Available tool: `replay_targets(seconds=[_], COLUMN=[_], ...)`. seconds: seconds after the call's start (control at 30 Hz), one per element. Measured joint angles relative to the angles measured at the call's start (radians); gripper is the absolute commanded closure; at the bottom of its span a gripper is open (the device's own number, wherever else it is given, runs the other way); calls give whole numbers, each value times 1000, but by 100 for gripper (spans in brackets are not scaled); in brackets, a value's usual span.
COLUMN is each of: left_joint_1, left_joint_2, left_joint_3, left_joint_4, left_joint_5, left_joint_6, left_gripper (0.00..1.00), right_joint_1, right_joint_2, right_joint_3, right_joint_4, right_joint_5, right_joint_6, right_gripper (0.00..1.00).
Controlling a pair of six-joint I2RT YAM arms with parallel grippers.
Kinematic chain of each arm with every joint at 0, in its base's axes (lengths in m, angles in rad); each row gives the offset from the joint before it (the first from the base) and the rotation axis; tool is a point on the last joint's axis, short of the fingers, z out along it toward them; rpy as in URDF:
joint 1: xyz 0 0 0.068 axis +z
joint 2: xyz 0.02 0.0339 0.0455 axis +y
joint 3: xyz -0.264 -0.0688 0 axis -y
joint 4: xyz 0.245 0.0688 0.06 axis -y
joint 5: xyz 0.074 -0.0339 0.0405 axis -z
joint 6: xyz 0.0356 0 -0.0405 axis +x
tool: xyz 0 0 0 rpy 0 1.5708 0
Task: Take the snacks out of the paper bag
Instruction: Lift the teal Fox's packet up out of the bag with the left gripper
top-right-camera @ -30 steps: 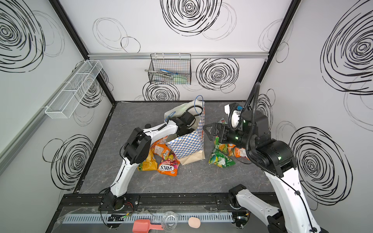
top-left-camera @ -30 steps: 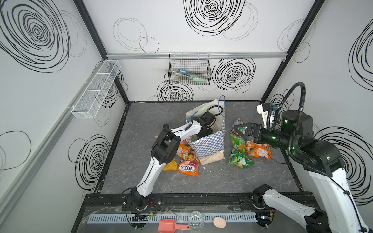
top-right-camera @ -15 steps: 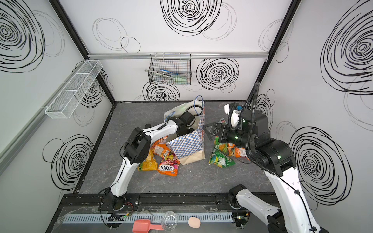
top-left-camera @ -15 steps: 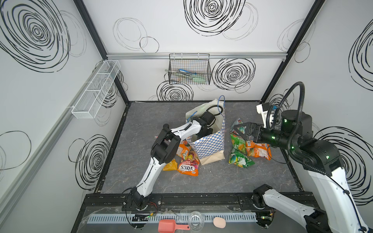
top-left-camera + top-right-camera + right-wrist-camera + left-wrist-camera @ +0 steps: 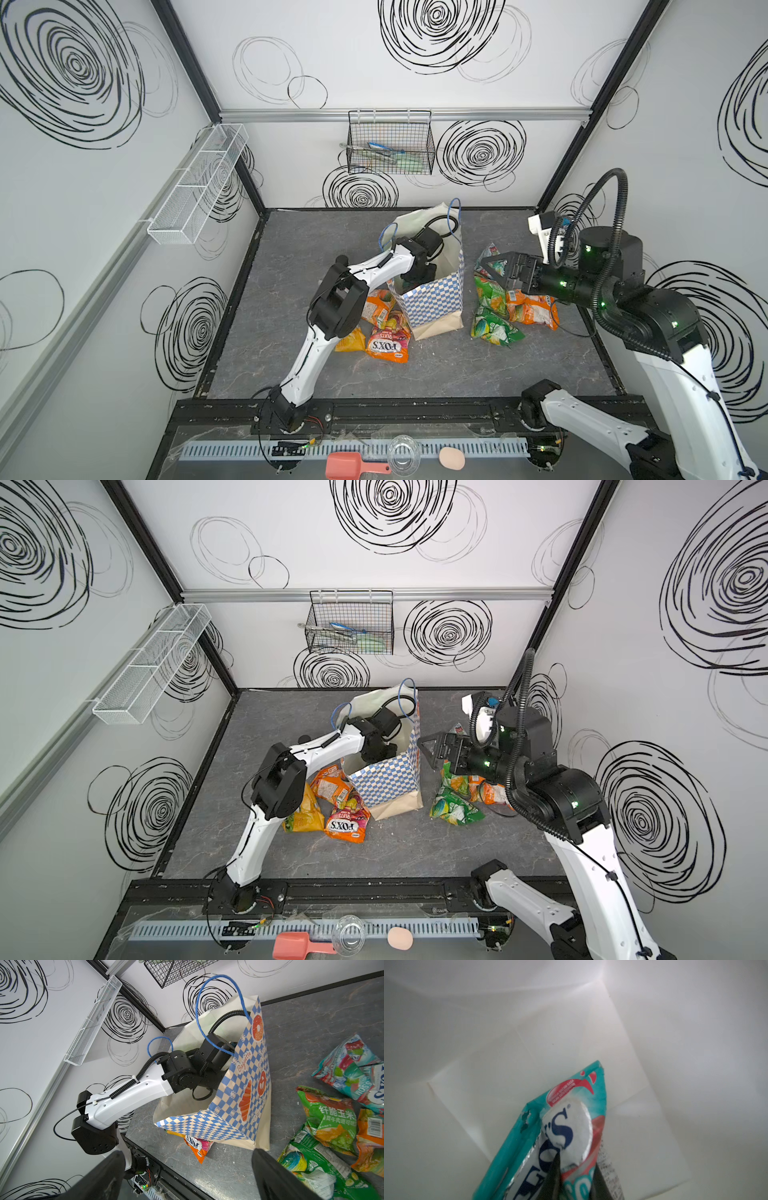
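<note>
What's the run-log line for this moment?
left gripper: shut on teal packet, inside paper bag | right gripper: open, empty, beside bag

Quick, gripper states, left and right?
Left gripper: shut on the teal packet, inside the paper bag.
Right gripper: open, empty.

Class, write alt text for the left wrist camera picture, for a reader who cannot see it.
The left tool pinches a crinkled teal FOX'S packet between its two dark fingers, inside the paper bag. Behind the packet are only the bag's pale, creased floor and walls; no other packet shows.
</note>
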Motion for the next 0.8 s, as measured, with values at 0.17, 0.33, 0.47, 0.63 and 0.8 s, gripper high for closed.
replay_targets(seconds=[0.17,0.33,0.47,0.63,0.8], left_joint_1=[0,2,5,7,7], left_joint_2=[-50,-92,-111,-123,-158], left_joint_3=[2,13,42,113,157], left_joint_4=[-7,-26,-43,-58,-60], left_joint_5=[-23,-42,-46,-46,-46], left_joint_6=[-11,-14,-14,-15,-18], left_gripper=[100,100,100,100,100], right_joint_1=[0,0,0,0,0], right_joint_2=[0,0,0,-1,-1], right_joint_3=[0,0,0,0,0], right_joint_4=[0,0,0,0,1], right_joint_5=[0,0,0,0,0], right_joint_6=[0,0,0,0,1], right_gripper=[1,1,1,1,1])
